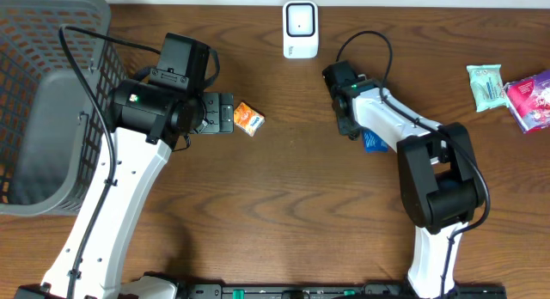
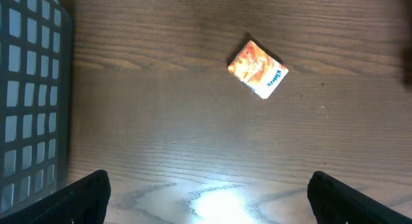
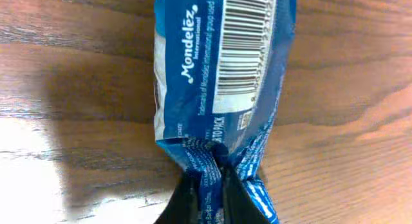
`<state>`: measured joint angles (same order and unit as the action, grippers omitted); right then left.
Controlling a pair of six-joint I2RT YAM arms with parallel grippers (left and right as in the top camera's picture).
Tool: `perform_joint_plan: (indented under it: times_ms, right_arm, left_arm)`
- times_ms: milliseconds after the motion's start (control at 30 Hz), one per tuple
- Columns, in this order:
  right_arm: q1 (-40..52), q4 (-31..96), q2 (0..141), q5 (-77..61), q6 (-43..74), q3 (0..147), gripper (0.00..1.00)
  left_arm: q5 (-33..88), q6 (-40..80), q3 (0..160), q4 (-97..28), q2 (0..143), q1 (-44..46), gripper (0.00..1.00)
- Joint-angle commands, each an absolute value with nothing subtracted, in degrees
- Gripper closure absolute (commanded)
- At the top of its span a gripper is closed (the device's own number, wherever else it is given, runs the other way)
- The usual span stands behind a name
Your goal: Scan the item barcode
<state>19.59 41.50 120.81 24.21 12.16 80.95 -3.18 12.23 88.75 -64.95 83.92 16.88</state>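
Right gripper (image 3: pixel 207 185): clamped on the crimped end of the blue packet (image 3: pixel 219 69), barcode facing the wrist camera.
Left gripper (image 2: pixel 206 195): jaws wide apart, holding nothing.
Ahead of it: orange packet (image 2: pixel 257 69), flat on the wood.
Surface: dark wood table (image 1: pixel 284 213).
Edges: scanner (image 1: pixel 300 28) at the far edge, basket (image 1: pixel 51 101) at the left.
Room: arms well apart.

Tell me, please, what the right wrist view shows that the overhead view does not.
Only the right wrist view: the barcode and Mondelez print on the blue packet, and the right gripper shut on its crimped end. Only the overhead view: the white device, the basket, the orange packet, the open left gripper, a pale green packet and a pink packet. Both: the blue packet and the wooden table.
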Motion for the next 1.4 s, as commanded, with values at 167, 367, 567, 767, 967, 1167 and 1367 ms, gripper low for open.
perform_joint_plan:
  times_ms: [167,367,567,767,967,1167,1367]
  right_arm:
    - [9.7,42.8,123.5,-32.8,8.0,84.4,0.99]
    - [1.4,40.7,123.5,-72.0,5.3,85.1,0.99]
    - [-1.9,41.1,123.6,-77.4,3.7,83.1,0.99]
    - [-5.9,40.9,124.2,-57.7,10.7,76.9,0.99]
    - [-10.1,48.2,123.2,-35.0,11.9,79.8,0.72]
    - [-8.9,63.5,122.6,-24.6,6.0,92.5,0.57]
    - [-4.3,65.9,122.6,-24.3,-1.1,94.1,0.31]
  left_arm:
    - [-3.7,12.8,89.1,-65.1,84.2,16.7,0.02]
    - [-3.7,12.8,89.1,-65.1,84.2,16.7,0.02]
    - [-3.7,12.8,89.1,-65.1,84.2,16.7,0.02]
    - [-3.7,12.8,89.1,-65.1,84.2,16.7,0.02]
    - [-3.7,12.8,89.1,-65.1,84.2,16.7,0.02]
    - [-3.7,12.8,89.1,-65.1,84.2,16.7,0.02]
    - [-3.7,12.8,89.1,-65.1,84.2,16.7,0.02]
